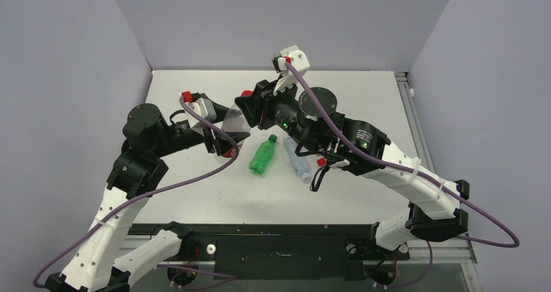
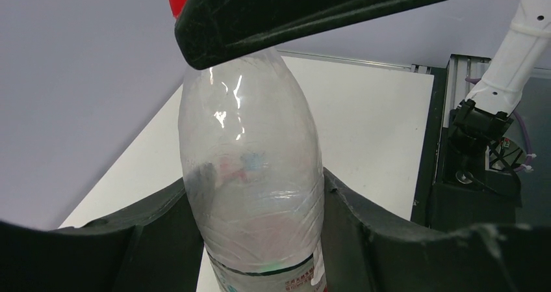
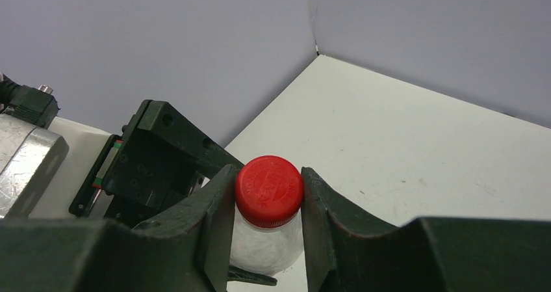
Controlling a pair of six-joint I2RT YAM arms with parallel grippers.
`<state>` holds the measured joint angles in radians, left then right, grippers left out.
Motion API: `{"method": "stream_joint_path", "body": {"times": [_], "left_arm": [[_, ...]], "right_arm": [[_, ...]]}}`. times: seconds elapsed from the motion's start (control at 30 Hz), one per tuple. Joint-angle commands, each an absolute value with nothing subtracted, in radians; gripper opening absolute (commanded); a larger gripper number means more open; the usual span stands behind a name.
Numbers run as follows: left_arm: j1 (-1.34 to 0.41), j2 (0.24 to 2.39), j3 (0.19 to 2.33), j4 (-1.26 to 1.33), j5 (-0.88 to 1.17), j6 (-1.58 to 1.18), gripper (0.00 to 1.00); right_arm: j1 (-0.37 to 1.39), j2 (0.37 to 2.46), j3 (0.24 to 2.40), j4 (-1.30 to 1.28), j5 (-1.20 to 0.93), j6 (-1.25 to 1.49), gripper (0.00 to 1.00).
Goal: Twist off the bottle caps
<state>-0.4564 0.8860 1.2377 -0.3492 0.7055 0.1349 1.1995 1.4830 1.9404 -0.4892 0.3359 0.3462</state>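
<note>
At 11 o'clock of the green bottle (image 1: 263,155), the left gripper (image 2: 253,207) clamps the clear bottle (image 2: 250,142) by its body, and the right gripper (image 3: 268,198) pinches its red cap (image 3: 269,186). Risk: the thin wall could buckle or spin inside the left jaws, or the right pads could slip around the cap, so it never loosens.

Overhead; wrist views share 1 bottle (image 2: 250,175).

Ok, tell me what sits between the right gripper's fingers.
A red cap, on the clear bottle the left gripper holds. The right wrist view shows both fingers against its sides.
</note>
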Motion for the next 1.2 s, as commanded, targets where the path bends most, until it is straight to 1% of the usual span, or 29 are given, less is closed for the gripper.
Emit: {"method": "stream_joint_path", "body": {"times": [0.0, 0.07, 0.1, 0.17, 0.2, 0.33, 0.4, 0.5, 0.57, 0.6, 0.63, 0.67, 0.7, 0.73, 0.77, 0.8, 0.83, 0.87, 0.97, 1.07, 1.17], "left_arm": [[-0.463, 0.891, 1.253, -0.327, 0.797, 0.101, 0.30], [-0.463, 0.894, 1.261, -0.311, 0.840, 0.068, 0.25], [-0.462, 0.896, 1.266, -0.301, 0.855, 0.031, 0.21], [-0.462, 0.900, 1.269, -0.252, 0.917, -0.052, 0.18], [-0.462, 0.901, 1.266, -0.191, 0.957, -0.084, 0.17], [-0.462, 0.912, 1.230, 0.055, 1.032, -0.374, 0.15], [-0.462, 0.917, 1.220, 0.135, 1.063, -0.455, 0.13], [-0.462, 0.914, 1.214, 0.185, 1.081, -0.493, 0.12], [-0.462, 0.907, 1.210, 0.173, 1.082, -0.466, 0.12], [-0.462, 0.905, 1.215, 0.125, 1.074, -0.412, 0.12], [-0.462, 0.900, 1.218, 0.095, 1.062, -0.382, 0.12], [-0.462, 0.897, 1.224, 0.032, 1.029, -0.308, 0.13], [-0.462, 0.892, 1.226, -0.048, 1.006, -0.269, 0.14], [-0.463, 0.888, 1.228, -0.076, 0.950, -0.190, 0.18], [-0.463, 0.881, 1.226, -0.111, 0.917, -0.156, 0.21], [-0.463, 0.877, 1.215, -0.120, 0.840, -0.098, 0.24], [-0.463, 0.869, 1.210, -0.134, 0.772, -0.066, 0.25], [-0.464, 0.866, 1.196, -0.140, 0.743, 0.004, 0.24], [-0.467, 0.856, 1.168, -0.148, 0.612, 0.090, 0.22], [-0.469, 0.845, 1.143, -0.140, 0.565, 0.126, 0.21], [-0.469, 0.828, 1.125, -0.127, 0.546, 0.131, 0.20]], "right_arm": [[1.207, 1.497, 1.976, -0.477, 0.353, 0.289, 0.00], [1.207, 1.492, 1.977, -0.467, 0.321, 0.271, 0.00], [1.206, 1.484, 1.977, -0.461, 0.302, 0.258, 0.00], [1.199, 1.469, 1.973, -0.444, 0.231, 0.237, 0.00], [1.196, 1.462, 1.969, -0.428, 0.165, 0.231, 0.00], [1.181, 1.395, 1.890, -0.338, -0.028, 0.189, 0.00], [1.174, 1.356, 1.868, -0.314, -0.102, 0.169, 0.00], [1.148, 1.335, 1.865, -0.328, -0.216, 0.147, 0.00], [1.121, 1.340, 1.897, -0.379, -0.280, 0.141, 0.00], [1.106, 1.350, 1.927, -0.397, -0.283, 0.136, 0.02], [1.101, 1.354, 1.941, -0.432, -0.257, 0.133, 0.10], [1.097, 1.359, 1.966, -0.449, -0.231, 0.128, 0.30], [1.096, 1.363, 1.977, -0.472, -0.158, 0.128, 0.40], [1.097, 1.371, 1.998, -0.481, -0.111, 0.137, 0.55], [1.097, 1.379, 2.010, -0.500, -0.036, 0.143, 0.60], [1.103, 1.398, 2.033, -0.508, 0.002, 0.153, 0.72], [1.110, 1.409, 2.044, -0.529, 0.083, 0.157, 0.75], [1.123, 1.440, 2.077, -0.542, 0.115, 0.164, 0.78], [1.150, 1.502, 2.139, -0.606, 0.274, 0.188, 0.80], [1.156, 1.560, 2.187, -0.634, 0.359, 0.234, 0.80], [1.157, 1.573, 2.179, -0.610, 0.334, 0.248, 0.76]]}}
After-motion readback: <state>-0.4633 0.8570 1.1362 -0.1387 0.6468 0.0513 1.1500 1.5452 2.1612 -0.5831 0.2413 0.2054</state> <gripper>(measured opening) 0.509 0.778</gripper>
